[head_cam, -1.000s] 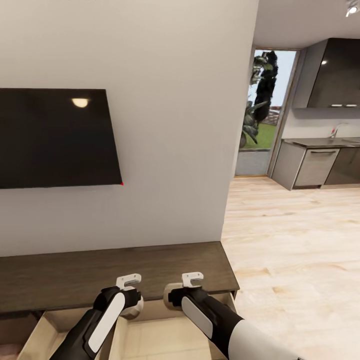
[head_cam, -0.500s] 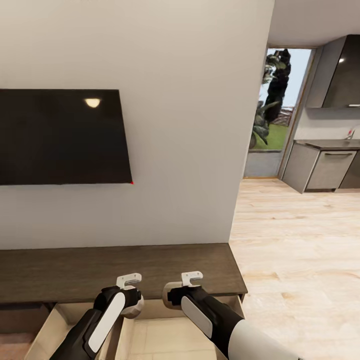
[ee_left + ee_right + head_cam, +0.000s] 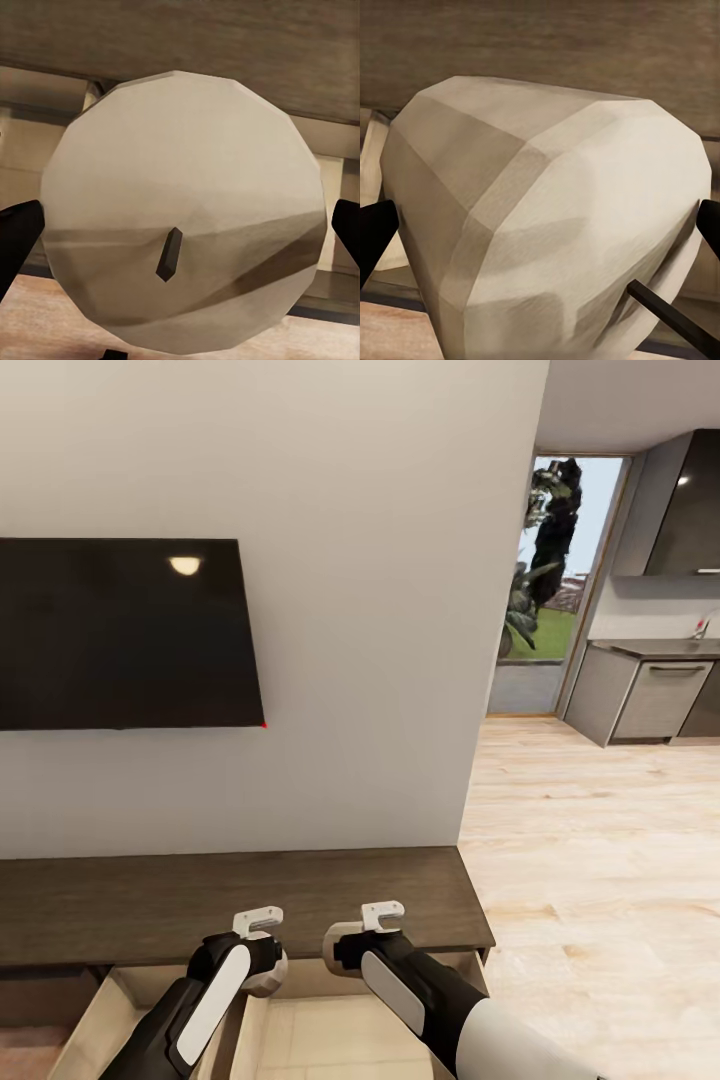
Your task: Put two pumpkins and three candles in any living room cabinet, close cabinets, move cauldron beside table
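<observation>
Two grey-beige candles are held over the dark-brown cabinet point(image 3: 250, 900), whose pull-out front stands open below my arms, showing its pale beige inside point(image 3: 320, 1040). My left gripper point(image 3: 262, 965) is shut on one candle point(image 3: 180, 187); its flat top with a short dark wick faces the left wrist camera, with a black finger point(image 3: 15, 244) at each side. My right gripper point(image 3: 345, 952) is shut on the other candle point(image 3: 547, 225), which lies tilted between the fingers point(image 3: 375, 232). Both candles hang just in front of the cabinet's top edge.
A black TV point(image 3: 120, 635) hangs on the white wall above the cabinet. The wall ends at a corner point(image 3: 495, 690); right of it pale wooden floor point(image 3: 600, 860) runs to grey kitchen units point(image 3: 650, 695) and a glass door point(image 3: 545, 590).
The view swung a little a second ago, so the TV and wall corner sit further right. Both arms and their candles keep the same pose.
</observation>
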You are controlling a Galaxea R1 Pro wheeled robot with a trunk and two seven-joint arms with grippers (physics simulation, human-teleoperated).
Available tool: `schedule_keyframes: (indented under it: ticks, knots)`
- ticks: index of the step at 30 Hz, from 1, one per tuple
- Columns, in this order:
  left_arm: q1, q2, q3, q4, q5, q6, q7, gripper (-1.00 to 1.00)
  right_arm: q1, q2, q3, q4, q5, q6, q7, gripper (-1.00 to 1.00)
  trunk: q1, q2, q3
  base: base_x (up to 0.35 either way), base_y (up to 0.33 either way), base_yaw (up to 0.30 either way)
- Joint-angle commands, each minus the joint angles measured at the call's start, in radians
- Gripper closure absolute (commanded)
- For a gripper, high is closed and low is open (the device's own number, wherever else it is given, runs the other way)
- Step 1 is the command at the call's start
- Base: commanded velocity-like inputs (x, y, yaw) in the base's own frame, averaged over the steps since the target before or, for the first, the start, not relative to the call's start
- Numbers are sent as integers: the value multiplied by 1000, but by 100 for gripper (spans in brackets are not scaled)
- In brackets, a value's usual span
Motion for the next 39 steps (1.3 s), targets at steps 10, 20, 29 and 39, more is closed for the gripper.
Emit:
schedule_keyframes:
  ticks: [10,20,29,39]
  knots:
    - [-1,1,-3,-2,9,1,12,100,-1,0,4,-2,-6,2,-8,100,31,-57,-26,0,0,0]
    - [-1,0,-2,1,13,2,12,100,-1,0,5,-2,-6,15,-7,100,69,-127,-58,0,0,0]
    - [-1,-1,-1,5,20,4,12,100,-1,0,5,-2,-6,23,-4,100,104,-190,-86,0,0,0]
    - [-1,-3,-5,9,22,4,12,100,-1,0,-4,8,-18,164,-22,100,142,-260,-117,0,0,0]
